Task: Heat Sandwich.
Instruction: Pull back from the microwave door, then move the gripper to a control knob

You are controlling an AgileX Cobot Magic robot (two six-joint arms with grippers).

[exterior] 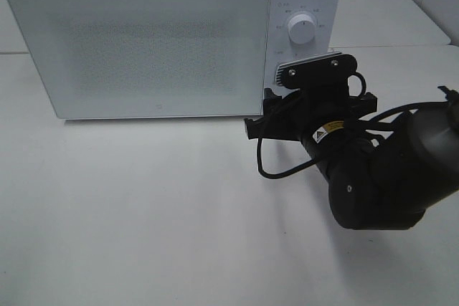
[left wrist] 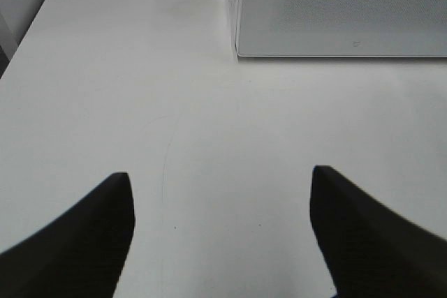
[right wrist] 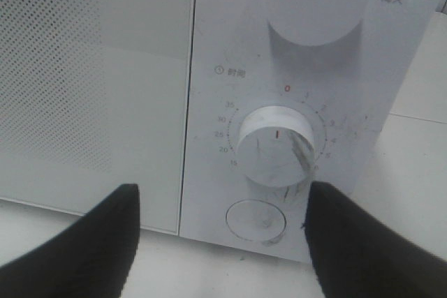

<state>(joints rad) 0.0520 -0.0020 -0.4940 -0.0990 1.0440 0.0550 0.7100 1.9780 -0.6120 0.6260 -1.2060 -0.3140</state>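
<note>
Right wrist view: the wide-open, empty right gripper is seen just before the round white timer dial of the closed white box microwave, the left gripper likewise open, empty, only in its own wrist view; the sandwich is not seen.

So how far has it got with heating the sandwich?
The microwave door looks shut and no sandwich is in view; whether it is inside, I can't tell. In hand: the open right gripper faces the timer dial, whose mark points near zero. The left gripper hangs open over the table. Left: turning the timer and the heating itself.
</note>
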